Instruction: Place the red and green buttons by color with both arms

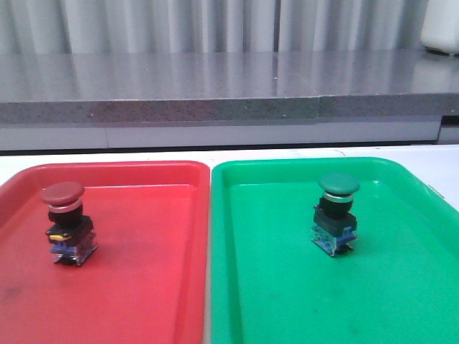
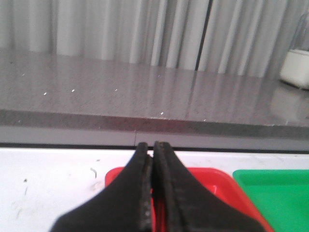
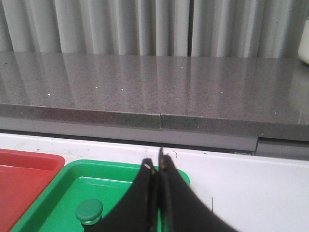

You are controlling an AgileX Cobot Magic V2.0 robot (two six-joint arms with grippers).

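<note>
I see red tray [image 1: 143, 287] on left, green tray [image 1: 401, 287] on right, side by side w/ edges touching, on white table [image 1: 445, 161]. Grey speckled counter [image 1: 215, 79] behind; pleated curtain [image 1: 179, 25] at back.

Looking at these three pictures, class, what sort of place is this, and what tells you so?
Probably a robot test bench or lab: a white table with a red tray and a green tray, a grey speckled counter behind, and pale vertical blinds.

My left gripper [image 2: 153, 145]: two matte black fingers, broad at base, tapering to blunt tips, faint stippled inner edges. My right gripper [image 3: 155, 163]: same black taper, pale flecks at tips.
</note>
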